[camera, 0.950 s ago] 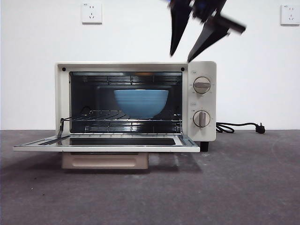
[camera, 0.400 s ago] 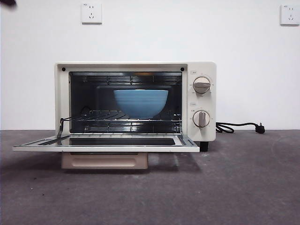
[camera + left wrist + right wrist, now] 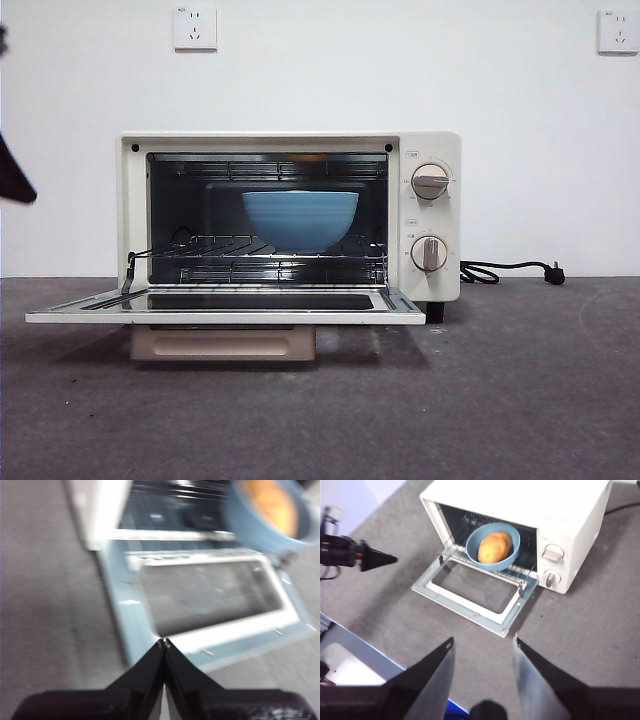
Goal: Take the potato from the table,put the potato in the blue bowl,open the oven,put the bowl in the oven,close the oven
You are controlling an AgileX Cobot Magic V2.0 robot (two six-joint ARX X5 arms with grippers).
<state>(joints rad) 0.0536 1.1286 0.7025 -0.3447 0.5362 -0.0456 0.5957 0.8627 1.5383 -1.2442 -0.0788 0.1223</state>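
The potato (image 3: pixel 494 547) sits inside the blue bowl (image 3: pixel 493 546), and the bowl rests on the wire rack (image 3: pixel 265 247) inside the oven (image 3: pixel 290 215). The oven door (image 3: pixel 225 308) lies flat open in front of the oven, just above the worktop (image 3: pixel 500 400). So the potato step, the opening step and the bowl step look done, and only closing the door is left. The left hand (image 3: pixel 164 642) is pinched tight together and holds nothing; it is in the air off to the left of the open door. The right hand (image 3: pixel 482 647) is partly open and empty, high up and well away from the oven. A black cord (image 3: pixel 510 270) lies beside the oven.
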